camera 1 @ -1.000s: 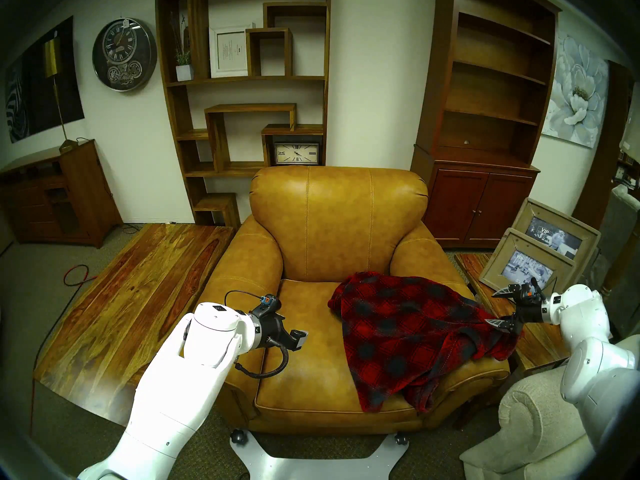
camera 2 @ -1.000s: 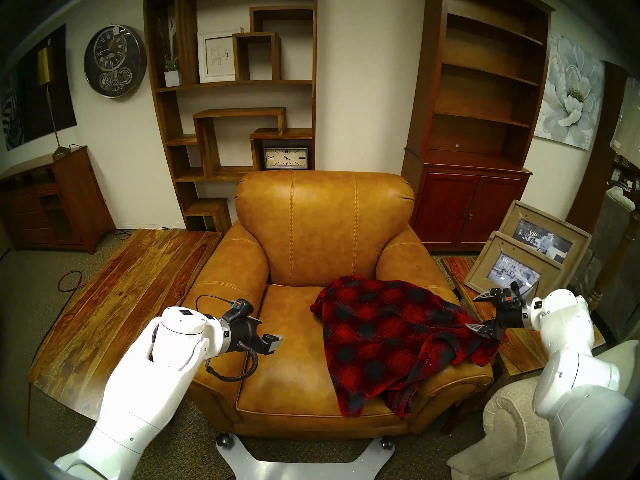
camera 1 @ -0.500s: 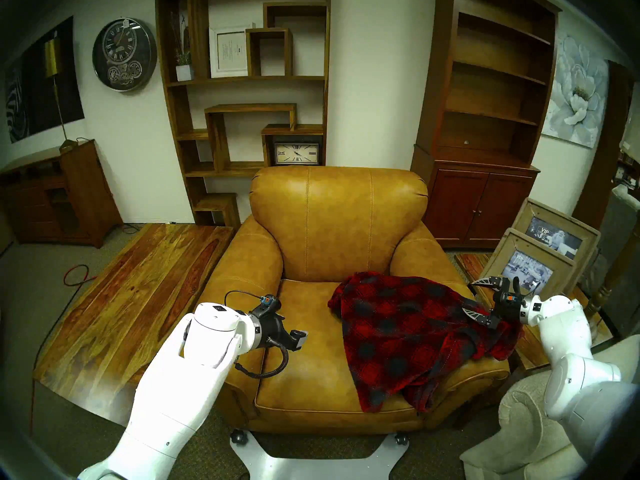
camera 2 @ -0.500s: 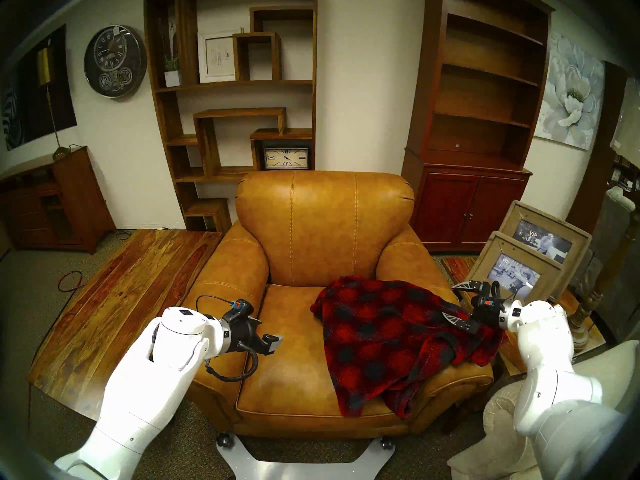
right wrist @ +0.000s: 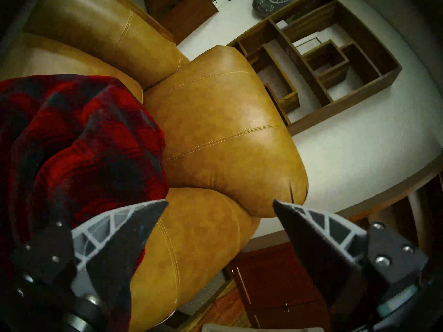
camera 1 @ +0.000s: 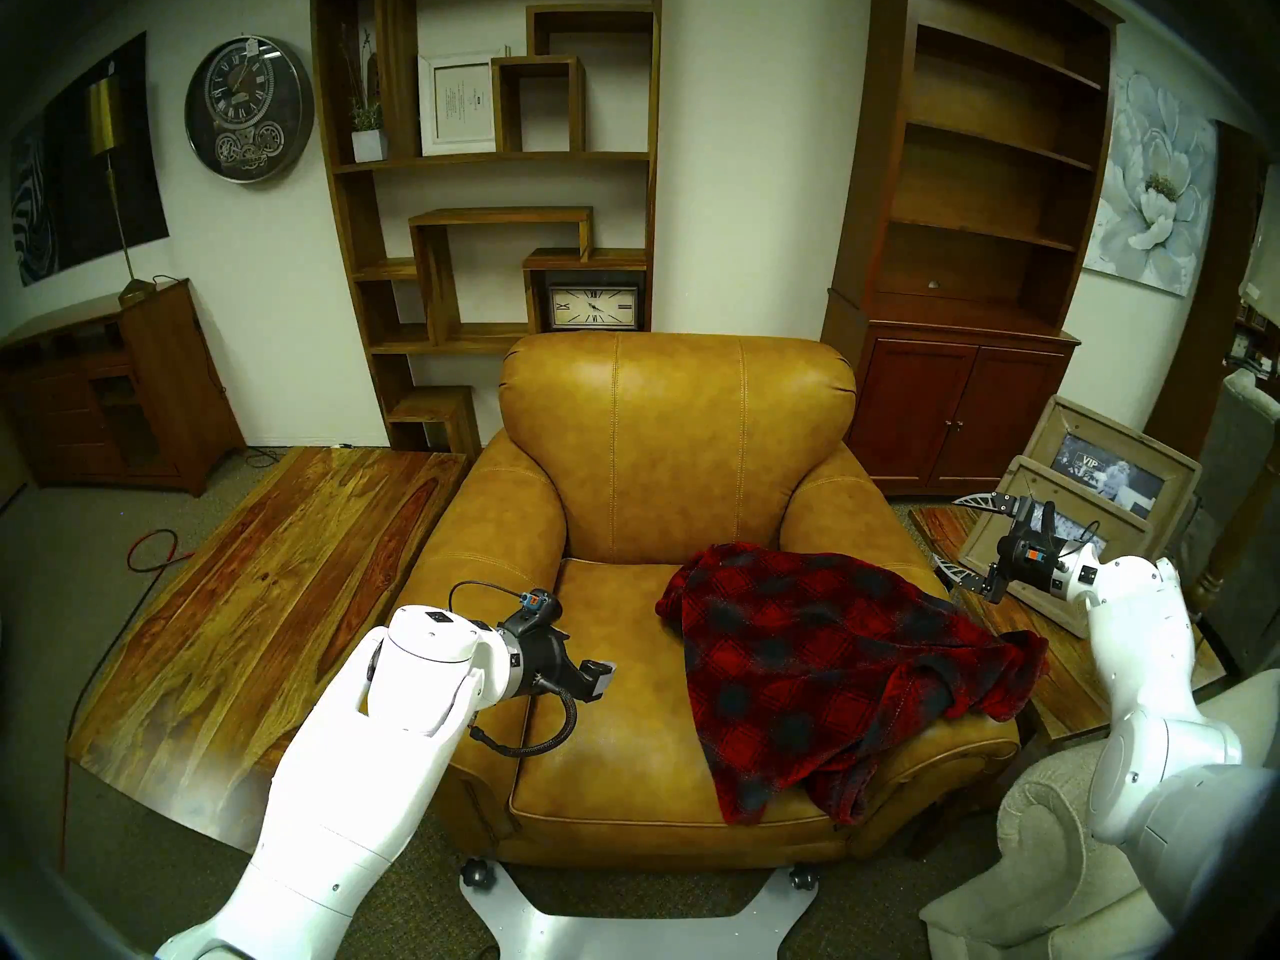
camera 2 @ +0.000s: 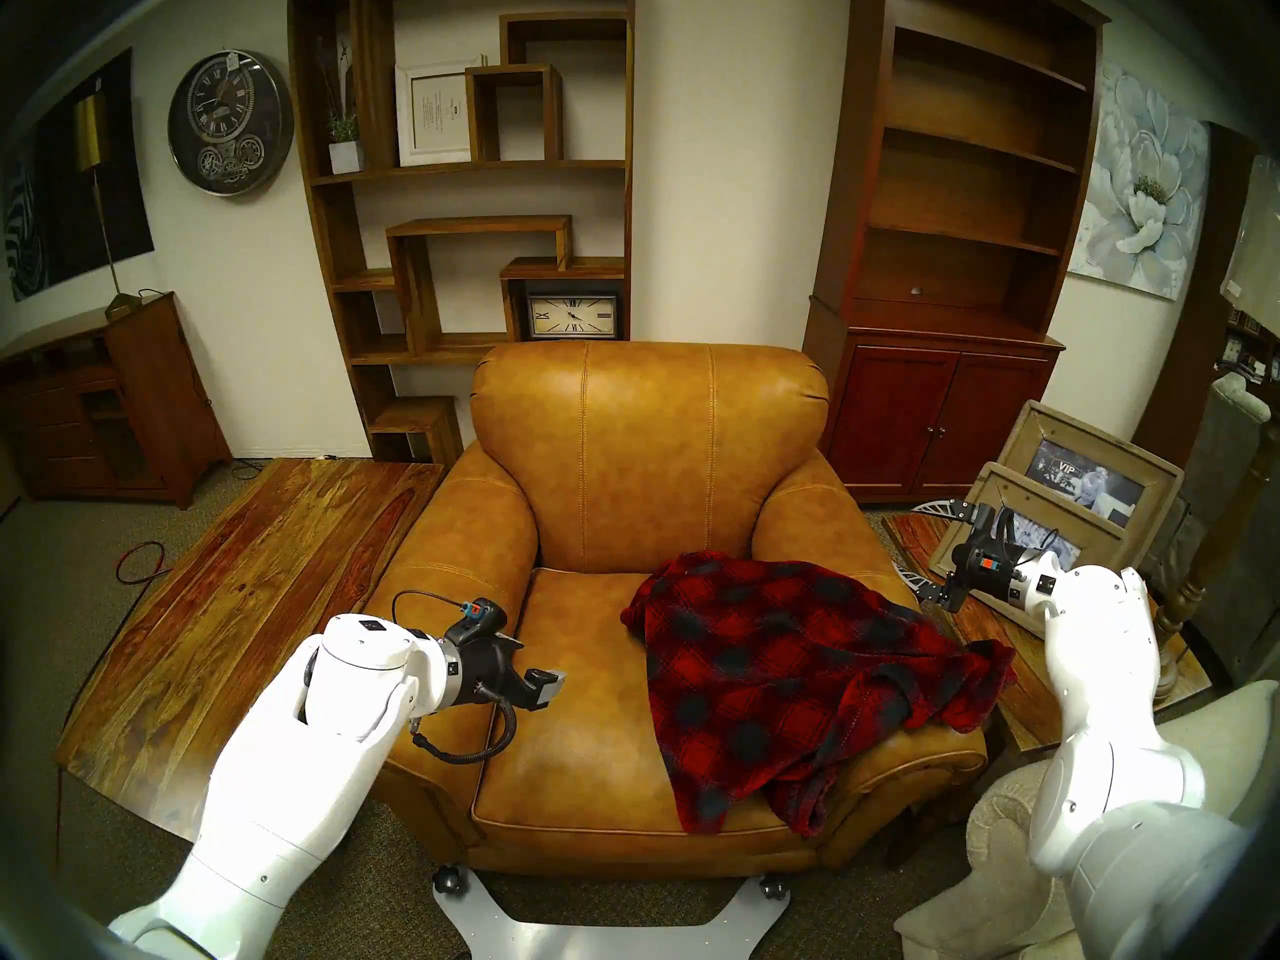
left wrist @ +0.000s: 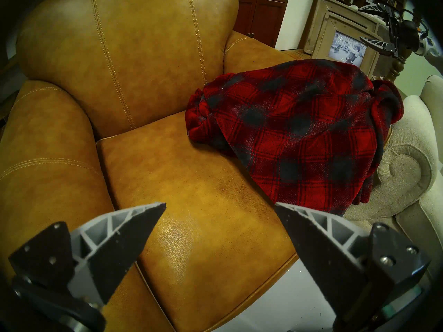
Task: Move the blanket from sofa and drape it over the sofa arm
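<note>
The red and dark plaid blanket (camera 1: 831, 661) lies rumpled over the right half of the seat and across the sofa arm (camera 1: 852, 501), its end bunched at the arm's outer side. It also shows in the other views (camera 2: 796, 674) (left wrist: 299, 132) (right wrist: 72, 144). The tan leather sofa (camera 1: 679, 439) is otherwise bare. My right gripper (camera 1: 950, 532) (right wrist: 220, 202) is open and empty, above and beyond the arm, clear of the blanket. My left gripper (camera 1: 589, 661) (left wrist: 220, 204) is open and empty over the seat's left side.
A wooden coffee table (camera 1: 277, 591) stands left of the sofa. A side table with two picture frames (camera 1: 1060, 543) is just behind my right gripper. A beige fabric chair (camera 1: 1053, 855) is at the front right. Shelves and cabinets line the back wall.
My right gripper, open throughout, has lifted off the blanket's end and moved up and back toward the picture frames. The blanket stays on the arm. The left arm has not moved.
</note>
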Available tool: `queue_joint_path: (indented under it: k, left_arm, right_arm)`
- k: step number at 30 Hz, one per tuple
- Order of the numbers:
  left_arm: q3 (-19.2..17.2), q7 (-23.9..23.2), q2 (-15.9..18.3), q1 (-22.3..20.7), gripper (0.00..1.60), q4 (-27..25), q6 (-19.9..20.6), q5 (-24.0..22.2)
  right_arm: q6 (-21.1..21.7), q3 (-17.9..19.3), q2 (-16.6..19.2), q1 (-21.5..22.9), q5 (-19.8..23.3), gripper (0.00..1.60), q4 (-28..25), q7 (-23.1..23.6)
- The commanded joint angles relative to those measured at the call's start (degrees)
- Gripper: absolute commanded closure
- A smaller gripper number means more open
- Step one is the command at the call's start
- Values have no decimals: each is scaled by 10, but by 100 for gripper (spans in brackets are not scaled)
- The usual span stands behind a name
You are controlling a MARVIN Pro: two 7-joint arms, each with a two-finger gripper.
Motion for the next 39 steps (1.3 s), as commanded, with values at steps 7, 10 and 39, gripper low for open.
queue_joint_path:
  k: [7, 10, 39]
  left_arm:
    - [1, 0, -2, -4, 0, -6, -2, -1]
    - [1, 0, -2, -4, 0, -6, -2, -1]
    - [1, 0, -3, -5, 0, -2, -2, -1]
  right_arm:
    - [-11, -20, 45, -56, 8, 0, -70, 27]
    - [-11, -24, 50, -71, 11, 0, -88, 24]
    - [-11, -124, 93, -193, 34, 0, -283, 22]
